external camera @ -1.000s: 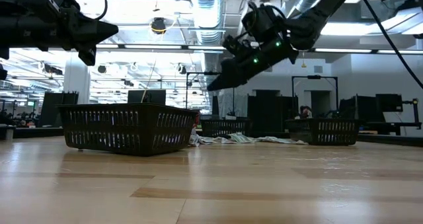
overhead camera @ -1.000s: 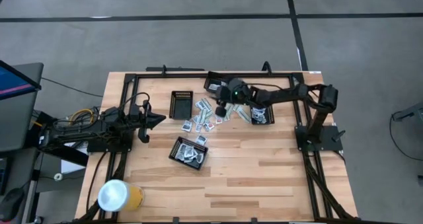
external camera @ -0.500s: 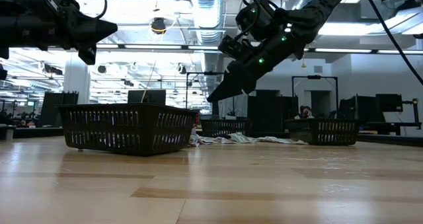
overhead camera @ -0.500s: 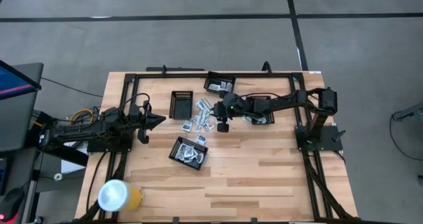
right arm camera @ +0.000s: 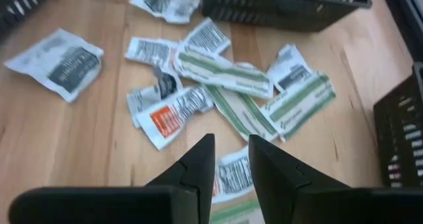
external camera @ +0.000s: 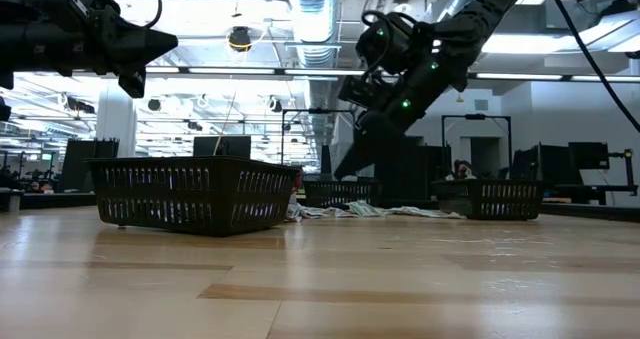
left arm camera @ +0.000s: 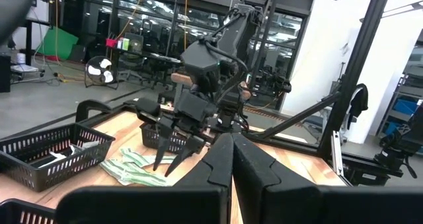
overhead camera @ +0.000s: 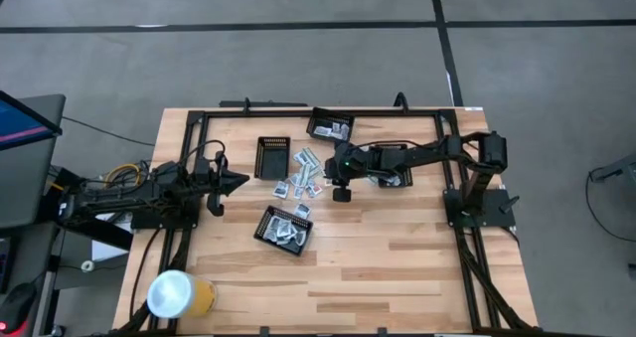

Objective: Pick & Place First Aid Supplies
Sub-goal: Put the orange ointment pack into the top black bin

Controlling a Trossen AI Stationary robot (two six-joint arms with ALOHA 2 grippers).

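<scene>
I see a pale wooden surface point(overhead camera: 397, 267) on grey floor, with an industrial room of ducts and lights behind in the low view. The first aid supplies point(right arm camera: 218, 92) lie loose at upper centre of the high view, among four black mesh trays point(overhead camera: 284, 228). The right gripper point(right arm camera: 230, 159) hangs over the pile, fingers slightly parted, empty. The left gripper point(overhead camera: 241, 179) waits at left, fingers pressed together. A yellow tub point(overhead camera: 179, 294) sits lower left. The packets' print is too small to read
</scene>
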